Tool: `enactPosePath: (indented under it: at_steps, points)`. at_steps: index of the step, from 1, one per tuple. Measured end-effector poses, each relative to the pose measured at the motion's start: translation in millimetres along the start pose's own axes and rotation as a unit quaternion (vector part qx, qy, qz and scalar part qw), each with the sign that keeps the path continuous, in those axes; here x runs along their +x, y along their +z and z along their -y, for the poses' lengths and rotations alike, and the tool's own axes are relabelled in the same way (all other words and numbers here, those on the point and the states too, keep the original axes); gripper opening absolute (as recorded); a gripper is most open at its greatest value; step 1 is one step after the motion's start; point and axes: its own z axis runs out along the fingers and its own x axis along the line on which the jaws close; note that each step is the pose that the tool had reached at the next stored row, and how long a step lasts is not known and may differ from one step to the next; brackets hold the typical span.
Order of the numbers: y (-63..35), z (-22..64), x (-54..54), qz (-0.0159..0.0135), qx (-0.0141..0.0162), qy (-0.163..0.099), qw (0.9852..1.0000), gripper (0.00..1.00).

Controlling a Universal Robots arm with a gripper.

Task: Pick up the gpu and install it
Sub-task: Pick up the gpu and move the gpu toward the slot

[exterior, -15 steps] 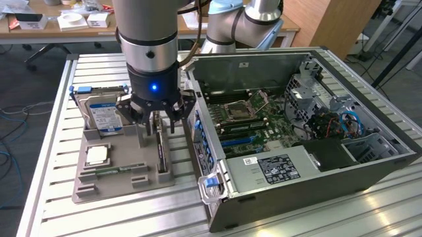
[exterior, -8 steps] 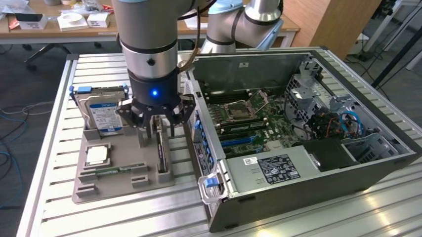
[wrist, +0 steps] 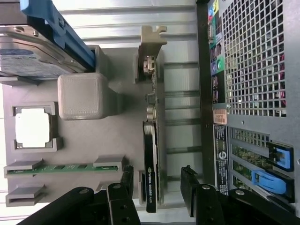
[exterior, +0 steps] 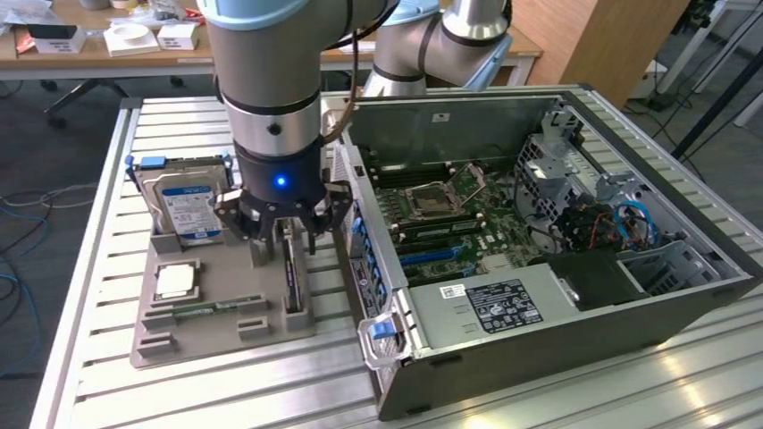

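The gpu (exterior: 289, 268) is a thin black card that stands on edge in a slot of the grey holder tray (exterior: 179, 335). In the wrist view the gpu (wrist: 151, 154) runs lengthwise, with its pale metal bracket (wrist: 152, 42) at the far end. My gripper (exterior: 286, 234) hangs just above the card, open. Seen from the wrist, the gripper (wrist: 158, 187) straddles one end of the card, and its black fingers (wrist: 126, 180) stand on either side with a gap to the card on both. Nothing is held.
The open computer case (exterior: 667, 308) lies on the exterior view's right, motherboard (exterior: 459, 223) exposed, close beside the tray. The tray also carries a blue-labelled hard drive (exterior: 185, 201), a processor (exterior: 177, 281) and a green memory stick (exterior: 209, 310). A grey block (wrist: 82, 96) rises near the card.
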Motion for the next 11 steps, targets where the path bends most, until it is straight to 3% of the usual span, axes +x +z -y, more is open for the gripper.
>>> enactPosePath:
  at_steps: [11]
  points:
    - [16.3, 0.8, 0.4, -0.0004, 0.0001, 0.000, 1.0000, 0.53]
